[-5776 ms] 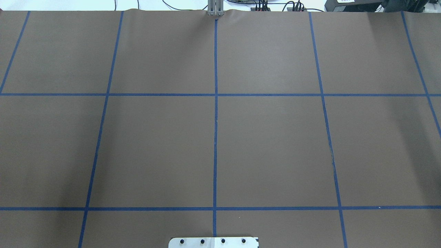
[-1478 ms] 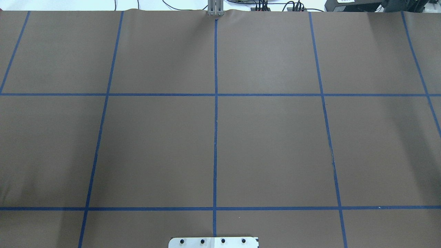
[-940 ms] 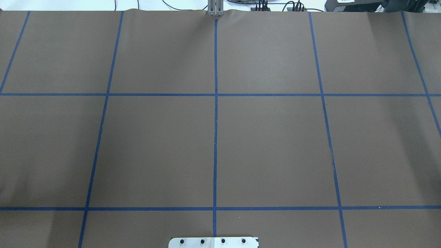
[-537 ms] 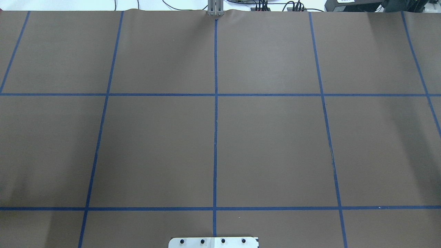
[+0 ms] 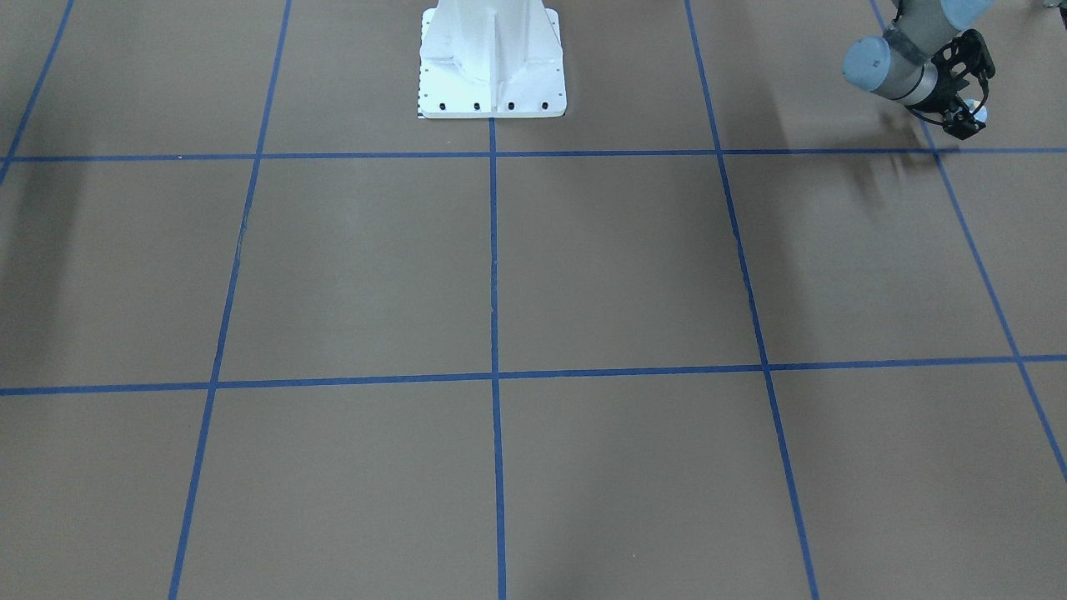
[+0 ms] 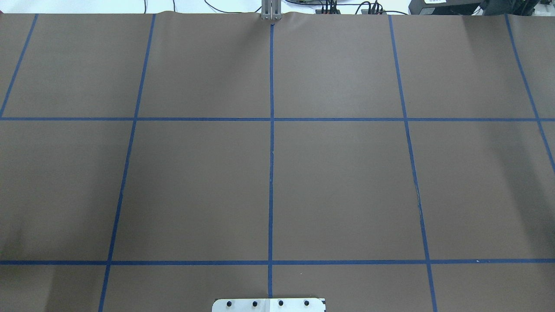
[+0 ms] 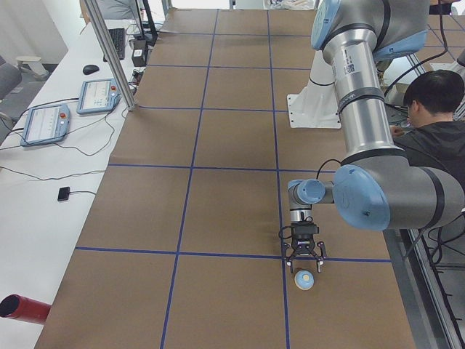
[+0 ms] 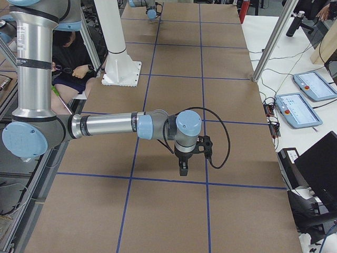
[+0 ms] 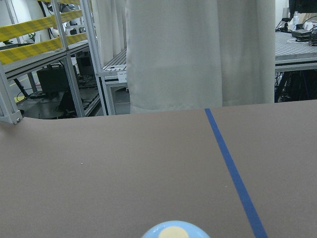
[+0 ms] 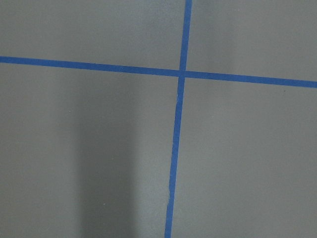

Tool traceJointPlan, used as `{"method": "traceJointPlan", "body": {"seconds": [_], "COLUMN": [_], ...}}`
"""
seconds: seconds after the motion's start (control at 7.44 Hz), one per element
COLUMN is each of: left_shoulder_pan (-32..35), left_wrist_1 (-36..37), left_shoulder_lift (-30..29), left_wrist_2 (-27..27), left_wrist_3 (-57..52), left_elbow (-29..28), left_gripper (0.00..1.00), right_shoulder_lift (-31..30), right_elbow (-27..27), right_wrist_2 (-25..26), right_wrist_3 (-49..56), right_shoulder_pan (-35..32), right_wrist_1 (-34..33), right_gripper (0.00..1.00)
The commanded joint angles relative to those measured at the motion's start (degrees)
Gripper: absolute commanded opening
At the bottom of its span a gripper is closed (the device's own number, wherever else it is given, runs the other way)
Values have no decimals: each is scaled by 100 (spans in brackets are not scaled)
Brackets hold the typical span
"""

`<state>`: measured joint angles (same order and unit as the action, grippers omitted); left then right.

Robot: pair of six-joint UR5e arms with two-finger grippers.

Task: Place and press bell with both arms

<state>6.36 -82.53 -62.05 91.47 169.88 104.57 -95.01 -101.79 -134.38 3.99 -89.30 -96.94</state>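
The brown desk (image 6: 195, 182) is wide, and the arms work well apart. The left arm (image 7: 363, 109) reaches down at the desk's left end, and the right arm (image 8: 105, 126) hangs near a tape crossing toward the right end. The left claw (image 7: 306, 263) hovers low with its jaws seemingly spread wide and gripping nothing. The right claw (image 8: 182, 171) points down, but its opening cannot be told. The bell (image 7: 304, 279) sits on the desk just under the left claw, beside a blue tape line (image 7: 218, 253). An off-centre descent could nudge the dome aside, or a pinch on its curve could squeeze it out. The arms are too far apart to crowd each other over the button.
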Motion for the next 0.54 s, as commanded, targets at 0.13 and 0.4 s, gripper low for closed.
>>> {"method": "traceJointPlan", "body": {"seconds": [0.13,0.4], "left_shoulder_pan": [-47,-64], "left_wrist_1": [-183,-316], "left_shoulder_lift": [-18,-62], "left_wrist_2": [-6,-6], "left_wrist_3": [19,10], "left_elbow": [-251,-419], "left_gripper": [100,100], "right_shoulder_lift": [-9,-9], "right_elbow": [2,2], "right_wrist_2": [0,0], "right_wrist_3": [14,14], "right_shoulder_pan": [0,0], "right_wrist_1": [0,0], "right_gripper": [100,100]}}
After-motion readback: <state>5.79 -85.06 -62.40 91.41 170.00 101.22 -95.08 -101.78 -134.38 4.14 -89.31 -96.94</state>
